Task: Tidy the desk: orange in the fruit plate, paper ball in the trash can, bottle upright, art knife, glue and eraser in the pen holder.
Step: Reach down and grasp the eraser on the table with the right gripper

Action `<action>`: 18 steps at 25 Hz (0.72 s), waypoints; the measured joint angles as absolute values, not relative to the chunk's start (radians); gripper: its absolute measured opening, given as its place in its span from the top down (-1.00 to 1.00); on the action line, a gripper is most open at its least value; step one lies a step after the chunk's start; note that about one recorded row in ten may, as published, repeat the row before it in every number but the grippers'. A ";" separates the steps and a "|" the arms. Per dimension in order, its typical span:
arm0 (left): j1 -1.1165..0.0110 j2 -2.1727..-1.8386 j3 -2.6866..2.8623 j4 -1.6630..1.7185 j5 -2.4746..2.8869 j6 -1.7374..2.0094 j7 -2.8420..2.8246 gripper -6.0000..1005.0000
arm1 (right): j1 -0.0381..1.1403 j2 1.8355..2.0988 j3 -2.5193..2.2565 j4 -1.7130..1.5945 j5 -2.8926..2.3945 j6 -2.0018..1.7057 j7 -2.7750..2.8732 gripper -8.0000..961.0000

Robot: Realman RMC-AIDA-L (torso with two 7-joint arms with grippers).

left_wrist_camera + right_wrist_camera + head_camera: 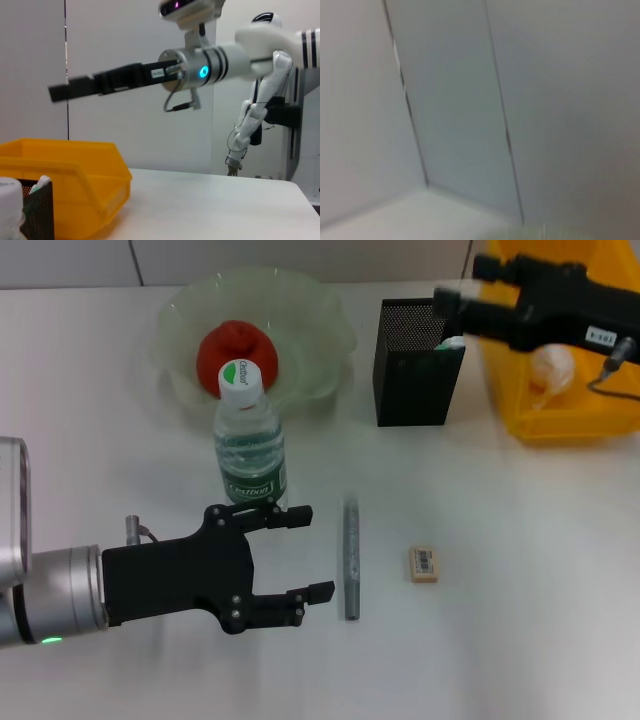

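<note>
The orange (236, 350) lies in the pale green fruit plate (320, 330). The bottle (248, 440) stands upright in front of the plate. My left gripper (312, 552) is open and empty, low over the table just in front of the bottle, with the grey art knife (351, 558) lying beside its fingertips. The eraser (424, 564) lies on the table further right. My right gripper (460, 285) hovers open over the black mesh pen holder (415, 362), where a white glue top (452, 342) pokes out. The paper ball (553, 370) lies in the yellow trash can (570, 425).
In the left wrist view the right arm (200, 70) reaches over the trash can (75, 175) and the pen holder (37, 210). The right wrist view shows walls and a strip of the white table. Bare white table lies around the art knife and eraser.
</note>
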State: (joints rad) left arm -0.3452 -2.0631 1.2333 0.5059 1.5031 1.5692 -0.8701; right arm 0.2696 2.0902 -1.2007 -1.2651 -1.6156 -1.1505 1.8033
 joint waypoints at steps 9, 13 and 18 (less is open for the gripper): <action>-0.349 -2.063 1.233 0.506 1.503 1.569 -0.871 -0.57 | 0.388 2.082 -1.133 -1.606 -2.137 -1.474 2.423 -0.73; -0.352 -2.063 1.227 0.506 1.504 1.569 -0.876 -0.57 | 0.542 2.065 -1.125 -1.698 -2.361 -1.703 2.599 -0.75; -0.348 -2.061 1.225 0.511 1.505 1.570 -0.881 -0.57 | 0.673 2.058 -1.146 -1.632 -2.459 -1.862 2.616 -0.75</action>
State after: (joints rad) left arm -0.3483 -2.0608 1.2251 0.5114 1.5047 1.5696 -0.8813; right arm 0.6729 2.0580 -1.1463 -1.6321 -2.4595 -1.8620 2.6156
